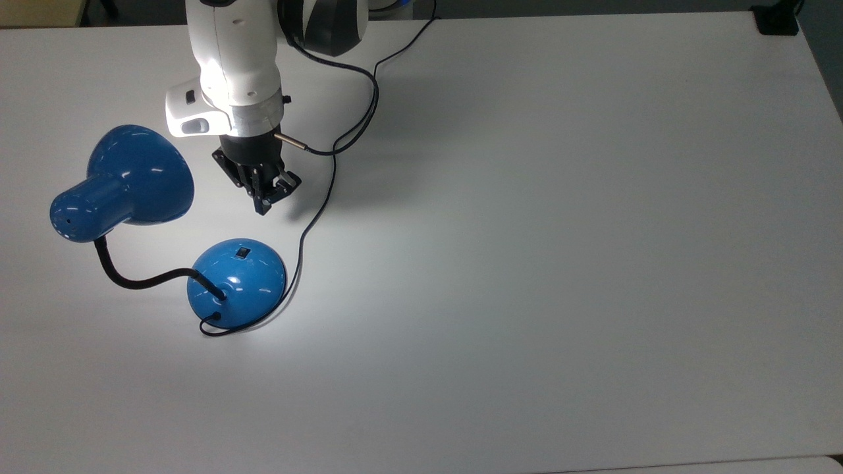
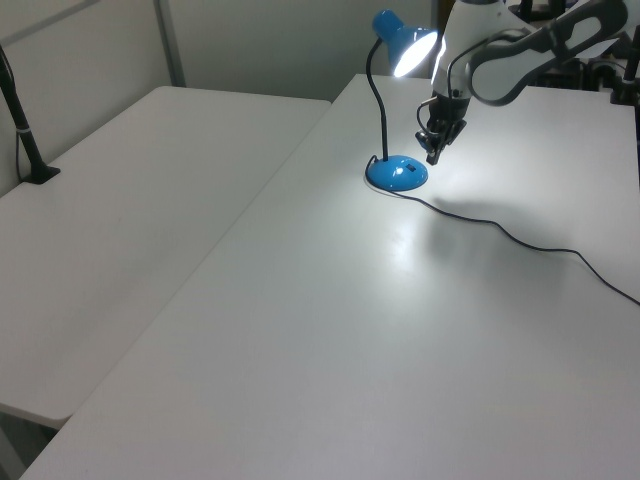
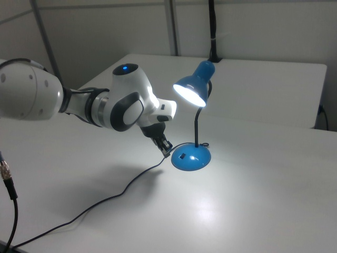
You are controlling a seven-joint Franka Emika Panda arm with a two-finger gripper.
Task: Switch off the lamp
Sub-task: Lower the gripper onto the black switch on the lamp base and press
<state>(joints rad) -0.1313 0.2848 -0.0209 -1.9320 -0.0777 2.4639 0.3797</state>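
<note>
I am looking at the lamp (image 1: pixel 164 250) standing on the white table (image 1: pixel 527 263), toward the top view's left. Its round blue base (image 1: pixel 237 282) is sitting flat, with the small black switch (image 1: pixel 244 251) on the part of the dome facing the arm (image 1: pixel 230 66). The black gooseneck (image 1: pixel 135 280) is curving up from the base to the blue shade (image 1: pixel 125 181), and in the right view the shade (image 3: pixel 194 84) is glowing brightly, throwing a pool of light on the table just beside the base (image 3: pixel 190 156).

The tool (image 1: pixel 263 205) is hanging above the table, near the base but not touching it; its tip is pointing toward the switch side of the dome. Its fingers are looking pressed together into one narrow point. In the left view the tool (image 2: pixel 432 155) is hovering just beside and above the base (image 2: pixel 397 173), below the lit shade (image 2: pixel 403 43).

The thin black cord (image 1: pixel 329 178) is looping around the base's rim and trailing across the table past the tool toward the far edge.
</note>
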